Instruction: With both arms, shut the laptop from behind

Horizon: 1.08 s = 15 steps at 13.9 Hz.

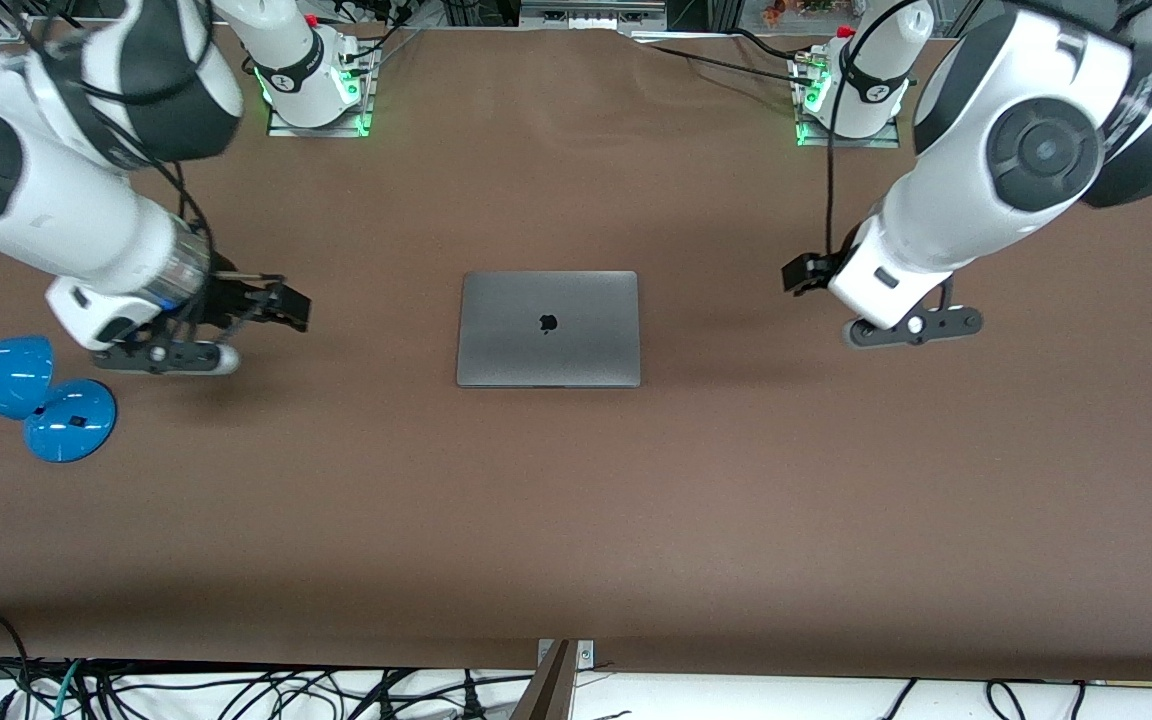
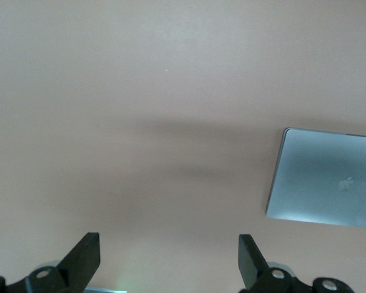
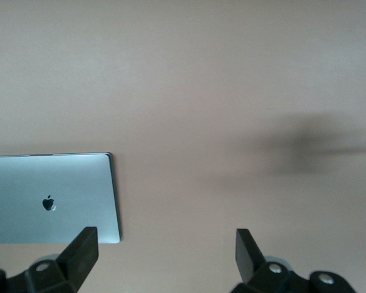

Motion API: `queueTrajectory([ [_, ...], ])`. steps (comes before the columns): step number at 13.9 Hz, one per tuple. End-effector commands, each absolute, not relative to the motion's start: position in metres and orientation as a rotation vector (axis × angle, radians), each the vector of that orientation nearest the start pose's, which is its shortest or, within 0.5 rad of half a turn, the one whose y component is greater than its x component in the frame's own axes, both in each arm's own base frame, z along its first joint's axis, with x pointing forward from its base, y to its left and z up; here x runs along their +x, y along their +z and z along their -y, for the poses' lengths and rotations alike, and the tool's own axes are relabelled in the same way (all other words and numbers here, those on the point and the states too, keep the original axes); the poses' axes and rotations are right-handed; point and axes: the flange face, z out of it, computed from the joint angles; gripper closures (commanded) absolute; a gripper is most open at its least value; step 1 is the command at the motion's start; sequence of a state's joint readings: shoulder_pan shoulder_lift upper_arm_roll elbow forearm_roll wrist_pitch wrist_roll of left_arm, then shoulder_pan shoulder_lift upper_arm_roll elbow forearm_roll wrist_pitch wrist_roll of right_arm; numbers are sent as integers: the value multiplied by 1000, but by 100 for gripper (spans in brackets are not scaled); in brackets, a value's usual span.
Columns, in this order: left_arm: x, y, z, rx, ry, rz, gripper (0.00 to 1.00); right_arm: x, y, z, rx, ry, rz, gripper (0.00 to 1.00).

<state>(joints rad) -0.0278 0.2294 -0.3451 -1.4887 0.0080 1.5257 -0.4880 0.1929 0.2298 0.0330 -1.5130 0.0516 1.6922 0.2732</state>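
Front view: you have the laptop lying shut and flat at the middle of the brown table, lid up, dark logo showing, all four edges square to the table's edges. Bare tabletop runs along every edge of it, with a wide open strip toward each arm's end and a broad stretch between it and the camera-side edge of the table.

Right gripper hangs over bare table toward the right arm's end, well apart from the laptop's nearest edge. In the right wrist view its fingers stand wide apart with nothing between them, and a corner of the laptop lies near one fingertip without touching it.

Left gripper hangs over bare table toward the left arm's end, likewise well apart from the laptop. Left wrist view shows its fingers wide and empty, the laptop off to one side with open table between.

Note the blue desk lamp on the table at the right arm's end, just beside the right arm's wrist and nearer the front camera than it. Both arm bases stand at the table's edge farthest from the front camera.
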Motion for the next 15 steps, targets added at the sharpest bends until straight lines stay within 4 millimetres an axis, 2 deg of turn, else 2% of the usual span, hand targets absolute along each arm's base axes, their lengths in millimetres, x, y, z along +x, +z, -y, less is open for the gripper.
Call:
queueTrajectory([
  [1,540,552,170,-3074,235,32,0,597,553,-113,-3113,97,-149,0],
  [4,522,569,119,-3080,208,-24,0,591,567,-88,-3109,98,-209,0],
  [7,494,570,87,-3110,162,-78,0,588,577,-78,-3109,64,-183,0],
  [8,494,571,75,-3122,147,-109,0,587,581,-71,-3109,56,-151,0],
  [13,501,580,53,-3116,131,-244,0,580,584,-41,-3106,61,-213,0],
  [15,506,582,50,-3111,138,-232,0,578,585,-26,-3104,60,-251,0],
])
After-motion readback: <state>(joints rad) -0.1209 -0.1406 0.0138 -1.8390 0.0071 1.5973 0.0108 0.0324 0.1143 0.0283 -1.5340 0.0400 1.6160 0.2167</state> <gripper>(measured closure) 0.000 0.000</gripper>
